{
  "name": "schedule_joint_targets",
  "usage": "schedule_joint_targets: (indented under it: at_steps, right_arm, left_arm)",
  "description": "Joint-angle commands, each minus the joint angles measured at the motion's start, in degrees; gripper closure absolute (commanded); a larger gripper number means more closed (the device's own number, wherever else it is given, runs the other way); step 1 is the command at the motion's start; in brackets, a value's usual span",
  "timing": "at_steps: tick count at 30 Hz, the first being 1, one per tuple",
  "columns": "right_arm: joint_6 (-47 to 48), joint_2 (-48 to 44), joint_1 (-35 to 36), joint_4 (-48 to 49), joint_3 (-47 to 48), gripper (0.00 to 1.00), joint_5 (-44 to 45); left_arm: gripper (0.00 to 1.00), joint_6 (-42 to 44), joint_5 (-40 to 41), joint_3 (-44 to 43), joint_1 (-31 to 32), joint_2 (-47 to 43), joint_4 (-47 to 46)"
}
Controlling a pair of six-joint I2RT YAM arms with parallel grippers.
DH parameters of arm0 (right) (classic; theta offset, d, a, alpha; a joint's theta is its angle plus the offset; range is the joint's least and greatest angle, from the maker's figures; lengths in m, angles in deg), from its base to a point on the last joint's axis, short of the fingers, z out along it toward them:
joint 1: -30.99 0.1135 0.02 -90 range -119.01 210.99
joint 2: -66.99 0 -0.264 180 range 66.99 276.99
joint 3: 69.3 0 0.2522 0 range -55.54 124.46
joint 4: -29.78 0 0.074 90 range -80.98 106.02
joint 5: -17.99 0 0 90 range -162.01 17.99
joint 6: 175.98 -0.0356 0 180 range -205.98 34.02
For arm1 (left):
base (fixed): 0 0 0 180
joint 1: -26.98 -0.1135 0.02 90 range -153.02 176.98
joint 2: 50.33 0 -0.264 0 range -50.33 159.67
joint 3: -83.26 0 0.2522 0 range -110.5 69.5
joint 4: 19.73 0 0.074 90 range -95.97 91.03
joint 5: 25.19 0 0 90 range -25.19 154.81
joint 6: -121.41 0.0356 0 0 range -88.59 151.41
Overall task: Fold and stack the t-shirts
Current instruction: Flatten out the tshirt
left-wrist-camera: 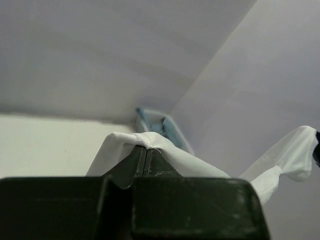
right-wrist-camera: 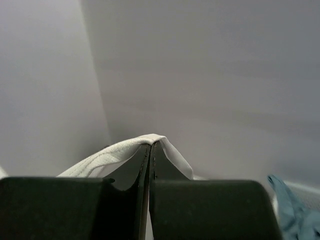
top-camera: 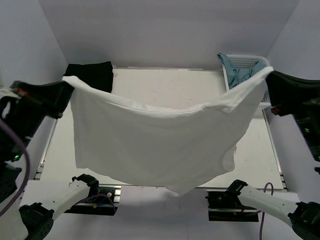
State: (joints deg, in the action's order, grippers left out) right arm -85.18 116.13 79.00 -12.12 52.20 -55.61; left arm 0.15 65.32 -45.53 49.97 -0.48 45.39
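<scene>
The white t-shirt point(top-camera: 148, 146) is plain white all over. The black t-shirt point(top-camera: 92, 73) is solid black. The tabletop point(top-camera: 166, 88) is off-white. A teal cloth point(top-camera: 235, 74) sits in a white latticed basket point(top-camera: 249, 58).

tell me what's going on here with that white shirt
Two robot arms hold the white t-shirt spread in the air above the table, sagging in the middle. The left gripper and the right gripper are each shut on one end of its raised edge. A black t-shirt lies at the table's far left corner.
</scene>
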Motion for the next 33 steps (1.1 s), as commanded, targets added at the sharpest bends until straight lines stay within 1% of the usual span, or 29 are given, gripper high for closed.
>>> schedule_joint_targets:
  at_steps: [1, 2, 3, 4, 5, 6, 7, 9, 10, 12, 13, 15, 16, 17, 18, 19, 20, 21, 22, 23, 24, 25, 26, 28, 29, 30, 31, 32, 33]
  right_arm:
    - [1.75, 2.09, -0.28, 7.21, -4.46, 1.0, 12.49]
    - [2.71, 2.36, 0.06, 9.49, -8.65, 1.0, 21.3]
    - [3.15, 3.84, 0.07, 10.46, -9.82, 1.0, 24.35]
    - [3.42, 4.37, 0.07, 12.56, -12.53, 1.0, 26.73]
    - [4.12, 5.25, -0.02, 15.19, -15.34, 1.0, 32.49]
    - [4.65, 6.3, -0.02, 16.44, -18.5, 1.0, 34.2]
    - [5.09, 6.57, -0.19, 22.19, -20.27, 1.0, 35.87]
    - [7.37, 7.98, -0.29, 26.1, -25.89, 1.0, 42.01]
    - [7.9, 10.16, -0.98, 30.3, -27.05, 1.0, 45.52]
    - [9.31, 11.76, -1.51, 32.79, -29.69, 1.0, 46.87]
    - [9.66, 14.03, -2.91, 35.06, -30.57, 1.0, 46.44]
    - [9.14, 15.71, -3.79, 37.71, -32.24, 1.0, 46.0]
    - [8.87, 17.98, -5.8, 37.63, -32.07, 1.0, 45.56]
    - [8.52, 20.44, -6.43, 38.07, -31.72, 1.0, 45.39]
    - [8.34, 22.9, -7.22, 38.25, -31.63, 1.0, 44.6]
    - [7.3, 24.23, -9.58, 38.16, -30.5, 1.0, 43.11]
    - [6.85, 28.25, -10.38, 38.16, -30.23, 1.0, 42.4]
    - [5.8, 29.59, -11.17, 37.81, -29.79, 1.0, 40.92]
    - [4.49, 30.91, -13.62, 37.55, -28.04, 1.0, 40.03]
    - [3.17, 32.23, -14.43, 37.02, -27.33, 1.0, 37.5]
    - [2.55, 36.5, -15.22, 35.97, -26.54, 1.0, 36.43]
    - [1.58, 37.94, -17.57, 35.7, -23.84, 1.0, 35.64]
    - [1.14, 40.65, -18.12, 35.7, -23.03, 1.0, 32.58]
    - [1.05, 46.36, -20.83, 36.31, -20.39, 1.0, 30.63]
    - [1.31, 47.87, -21.37, 36.31, -17.25, 1.0, 27.49]
    - [1.22, 50.76, -21.99, 36.4, -16.0, 1.0, 26.5]
    - [1.83, 54.27, -23.56, 36.32, -14.85, 1.0, 24.4]
    - [1.75, 56.04, -24.1, 36.23, -10.67, 1.0, 23.07]
    - [1.84, 60.93, -25.41, 36.4, -9.67, 1.0, 21.67]
  left_arm:
    - [1.0, -3.44, 4.4, 6.99, -0.39, 2.01, 0.68]
    - [1.0, -4.32, 5.37, 8.83, -0.39, 2.01, 0.07]
    - [1.0, -4.85, 7.03, 12.59, 0.13, 2.01, -0.72]
    - [1.0, -5.99, 8.09, 14.37, 0.13, 2.01, -0.73]
    - [1.0, -6.7, 10.45, 15.95, 0.13, 2.53, -1.25]
    - [1.0, -6.7, 11.26, 19.01, 0.13, 3.5, -1.78]
    - [1.0, -7.4, 12.22, 20.44, 0.13, 4.11, -1.78]
    - [1.0, -7.41, 14.5, 23.86, 0.13, 5.78, -3.18]
    - [1.0, -8.01, 15.82, 24.75, 0.13, 7.88, -4.06]
    - [1.0, -8.02, 19.34, 26.33, -0.39, 10.43, -5.73]
    - [1.0, -8.02, 20.13, 26.34, -0.39, 11.84, -6.35]
    - [1.0, -8.02, 22.07, 26.34, -0.39, 16.58, -7.22]
    - [1.0, -7.41, 22.07, 26.34, -0.39, 18.25, -8.54]
    - [1.0, -7.41, 23.9, 26.34, -0.39, 20.01, -9.07]
    - [1.0, -7.41, 24.7, 26.34, -0.39, 23.86, -9.6]
    - [1.0, -7.41, 24.71, 26.34, -1.09, 25.9, -11.0]
    - [1.0, -7.41, 24.71, 26.34, -1.97, 28.01, -11.97]
    - [1.0, -7.41, 24.71, 25.73, -2.5, 30.11, -12.76]
    - [1.0, -6.8, 23.84, 25.03, -3.11, 35.01, -13.64]
    - [1.0, -6.79, 23.31, 24.07, -3.73, 37.58, -14.87]
    - [1.0, -6.27, 22.52, 21.71, -5.04, 40.3, -15.4]
    - [1.0, -6.26, 22.51, 20.38, -5.75, 45.46, -15.41]
    - [1.0, -6.26, 21.9, 19.06, -6.37, 48.04, -17.41]
    - [1.0, -4.51, 20.68, 15.37, -8.47, 52.79, -19.53]
    - [1.0, -3.55, 19.54, 13.09, -9.09, 54.9, -22.93]
    - [1.0, -2.93, 19.0, 11.68, -9.62, 59.27, -24.1]
    - [1.0, -1.97, 18.39, 10.01, -10.67, 61.49, -25.15]
    - [1.0, -1.17, 16.38, 7.12, -11.2, 63.69, -26.55]
    - [1.0, -1.17, 15.67, 5.44, -11.21, 65.8, -28.22]
